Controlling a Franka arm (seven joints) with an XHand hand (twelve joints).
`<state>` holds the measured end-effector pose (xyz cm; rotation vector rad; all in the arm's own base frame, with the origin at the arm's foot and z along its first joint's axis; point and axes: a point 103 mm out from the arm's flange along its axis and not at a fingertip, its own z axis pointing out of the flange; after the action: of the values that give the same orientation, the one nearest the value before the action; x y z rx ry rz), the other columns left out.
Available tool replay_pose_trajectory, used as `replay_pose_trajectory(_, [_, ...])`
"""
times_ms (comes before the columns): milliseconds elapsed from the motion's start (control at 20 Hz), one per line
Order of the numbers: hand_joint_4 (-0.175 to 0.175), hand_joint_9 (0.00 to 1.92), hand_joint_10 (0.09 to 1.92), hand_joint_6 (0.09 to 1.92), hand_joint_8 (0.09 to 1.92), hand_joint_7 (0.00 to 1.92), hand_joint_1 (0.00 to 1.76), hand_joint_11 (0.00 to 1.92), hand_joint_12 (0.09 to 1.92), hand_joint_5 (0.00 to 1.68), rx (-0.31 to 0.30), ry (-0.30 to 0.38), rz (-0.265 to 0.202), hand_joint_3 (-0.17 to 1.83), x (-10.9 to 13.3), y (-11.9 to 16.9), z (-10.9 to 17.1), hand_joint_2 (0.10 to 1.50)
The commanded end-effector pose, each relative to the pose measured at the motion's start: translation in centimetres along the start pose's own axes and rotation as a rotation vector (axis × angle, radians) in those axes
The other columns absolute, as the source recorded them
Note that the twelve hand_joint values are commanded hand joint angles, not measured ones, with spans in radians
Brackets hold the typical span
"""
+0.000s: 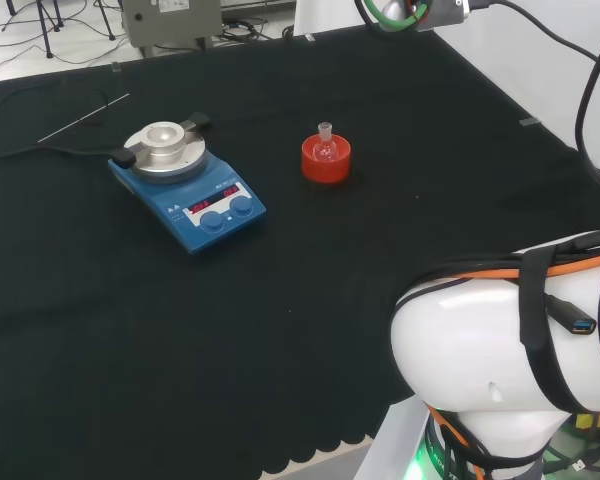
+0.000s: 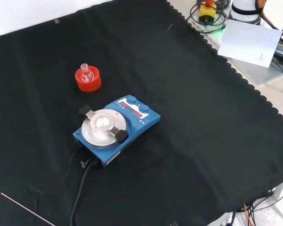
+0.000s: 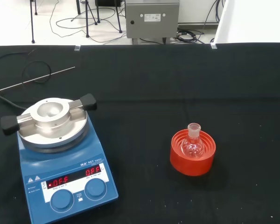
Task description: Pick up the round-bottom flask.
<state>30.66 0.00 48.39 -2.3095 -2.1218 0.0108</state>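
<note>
Blue stirrer plate (image 3: 60, 158) sits closest in the wrist view, with the round-bottom flask (image 3: 193, 143) to the right of it, upright in its red ribbed stand (image 3: 192, 153) out on the black cloth (image 1: 280, 330). Can't tell what the hand's doing. Looks like the approach hasn't started; next it probably needs to come down over the flask's neck.

From the front, a small clear round-bottom flask (image 2: 86, 71) sits upright in a red ribbed stand (image 2: 88, 79) on the black cloth (image 2: 193, 117). Just nearer the camera there's a blue stirrer plate (image 2: 117, 130) with a round metal top, its black cable (image 2: 80, 188) trailing off the bottom edge
</note>
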Motion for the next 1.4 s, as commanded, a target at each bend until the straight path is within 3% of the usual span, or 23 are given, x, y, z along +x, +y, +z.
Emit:
replay_pose_trajectory(50, [-0.003, 0.13, 0.64, 0.24, 0.52, 0.09, 0.06, 0.00, 0.93, 0.19, -0.009, -0.010, -0.027, 0.51, -0.3, 0.1, 0.3, 1.19])
replay_pose_trajectory(250, [-0.004, 0.13, 0.63, 0.09, 0.46, 0.11, 0.01, 0.00, 0.92, 0.27, -0.008, -0.005, -0.035, 0.28, -1.2, 0.5, 0.7, 1.31])
replay_pose_trajectory(550, [-0.008, 0.14, 0.63, 0.09, 0.46, 0.11, 0.01, 0.00, 0.93, 0.29, 0.000, 0.025, 0.017, 0.24, -1.5, 1.6, 1.1, 1.33])
replay_pose_trajectory(800, [-0.012, 0.15, 0.63, 0.09, 0.46, 0.13, 0.07, 0.00, 0.94, 0.31, -0.004, 0.066, 0.066, 0.21, -2.0, 2.8, 3.3, 1.32])
replay_pose_trajectory(950, [-0.016, 0.16, 0.64, 0.09, 0.47, 0.14, 0.10, 0.00, 0.95, 0.33, 0.023, 0.104, 0.106, 0.19, -2.6, 4.9, 5.3, 1.31])
replay_pose_trajectory(1150, [-0.021, 0.17, 0.64, 0.09, 0.48, 0.15, 0.12, 0.00, 0.98, 0.35, 0.034, 0.142, 0.094, 0.18, -2.1, 9.2, 8.7, 1.31])
replay_pose_trajectory(1400, [-0.027, 0.18, 0.65, 0.09, 0.49, 0.16, 0.13, 0.00, 1.01, 0.38, 0.074, 0.203, 0.074, 0.17, -5.9, 15.2, 12.9, 1.31])
